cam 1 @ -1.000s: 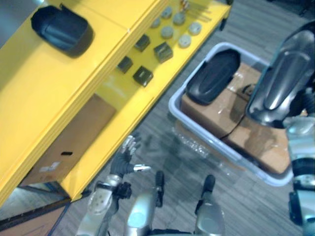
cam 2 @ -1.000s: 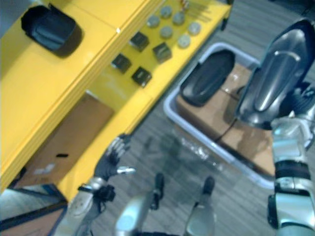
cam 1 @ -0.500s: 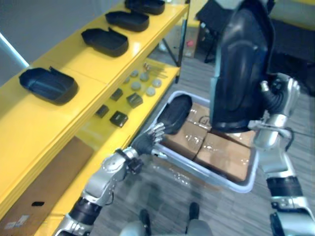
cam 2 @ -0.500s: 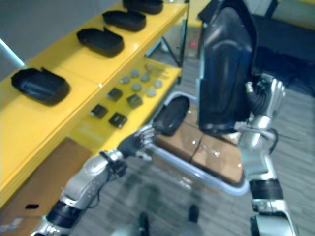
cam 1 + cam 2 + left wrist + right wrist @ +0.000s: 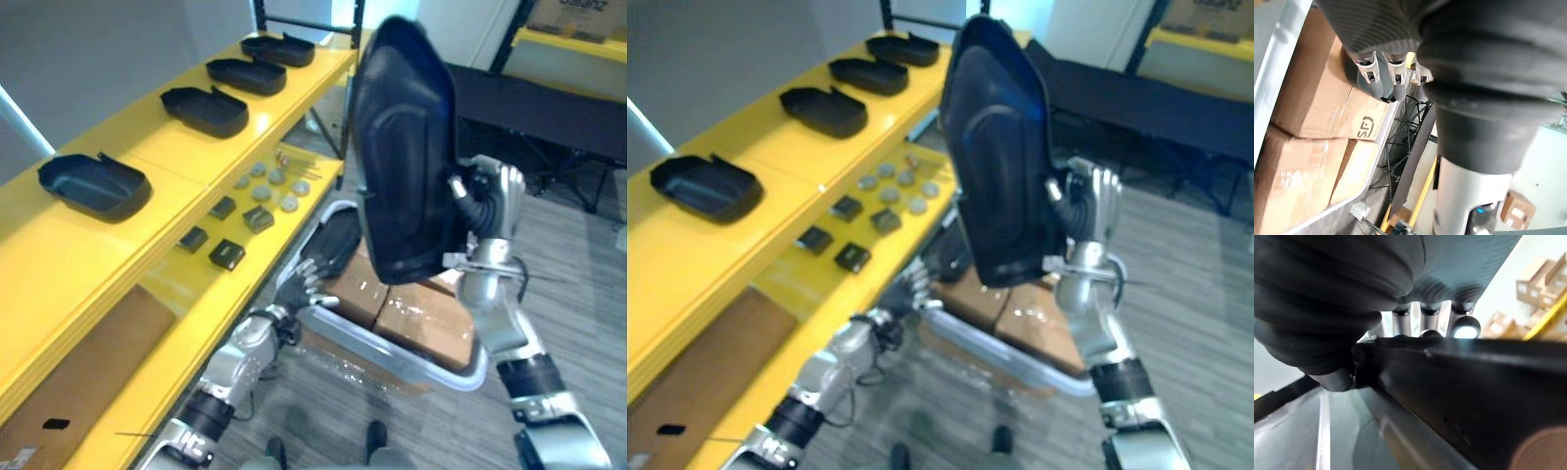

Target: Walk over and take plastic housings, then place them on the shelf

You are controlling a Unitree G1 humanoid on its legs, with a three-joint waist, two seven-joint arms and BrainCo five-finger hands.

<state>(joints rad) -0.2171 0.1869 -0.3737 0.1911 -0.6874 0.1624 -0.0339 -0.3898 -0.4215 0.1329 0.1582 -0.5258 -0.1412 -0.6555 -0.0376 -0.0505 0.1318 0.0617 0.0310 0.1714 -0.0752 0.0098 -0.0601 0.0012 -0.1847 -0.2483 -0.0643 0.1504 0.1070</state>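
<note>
Black plastic housing [image 5: 407, 157]: upright and raised close before us, gripped by one long edge in the right hand.
Right hand [image 5: 487, 211]: clamped on that edge. Its wrist view shows the fingers [image 5: 1422, 316] curled over the rim and the thumb tucked under it.
Left hand [image 5: 304, 286]: low and stretched forward, fingers [image 5: 1386, 73] straight and a little apart, holding nothing. We cannot tell whether it touches the tub rim.
Grey tub [image 5: 392, 354]: its near rim sits right at the left hand's fingertips, and the tub lies below the right hand.
Cardboard boxes [image 5: 421, 323]: packed inside the tub, under the right hand.
Second housing [image 5: 331, 245]: lying on the boxes, just past the left hand's fingertips.
Yellow shelf [image 5: 88, 255]: runs along the left hand's outer side and on beyond it.
Small black blocks [image 5: 226, 254]: on the lower tier, near the left hand, with grey discs [image 5: 272, 191] further on.
Shelf housings [image 5: 204, 108]: four in a row on the top tier, open side up, well apart from both hands.
</note>
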